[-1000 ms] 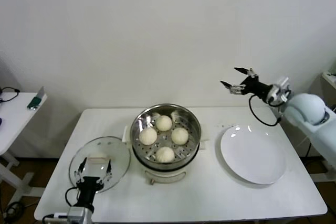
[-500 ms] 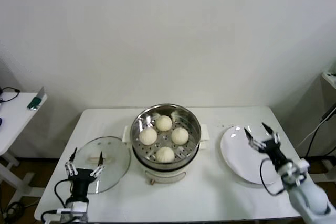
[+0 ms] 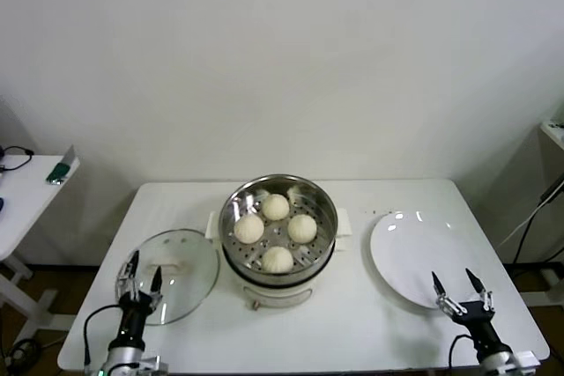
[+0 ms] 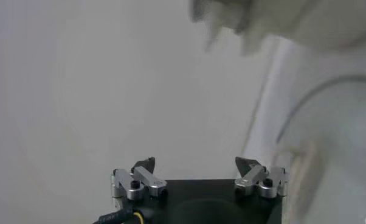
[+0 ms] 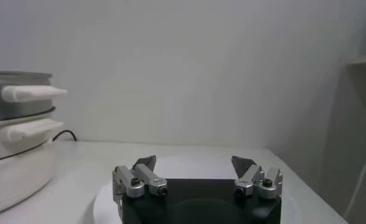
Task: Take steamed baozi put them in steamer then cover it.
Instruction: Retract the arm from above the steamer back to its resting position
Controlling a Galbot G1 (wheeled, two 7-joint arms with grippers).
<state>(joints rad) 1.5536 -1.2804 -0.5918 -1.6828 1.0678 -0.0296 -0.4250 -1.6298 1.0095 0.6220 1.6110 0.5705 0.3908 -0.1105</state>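
1. We take the steamer [image 3: 278, 228] as our landmark: all four steamed baozi [image 3: 277, 233] sit inside it on the perforated tray, so we judge the loading step done.
2. The white plate [image 3: 425, 257] to the steamer's right holds nothing.
3. The cover [image 3: 169, 274] lies flat on the table [image 3: 352, 332] just to the steamer's left, not on the pot, so covering is what we judge is left.
4. Our left gripper [image 3: 141, 275] hangs over the near edge of the cover, left of the steamer, its jaws apart and holding nothing.
5. Our right gripper [image 3: 459, 292] is low at the near edge of the plate, well right of the steamer, jaws wide apart and empty; it is still drawing back.
6. Next, we expect the left gripper must take the cover's white handle.
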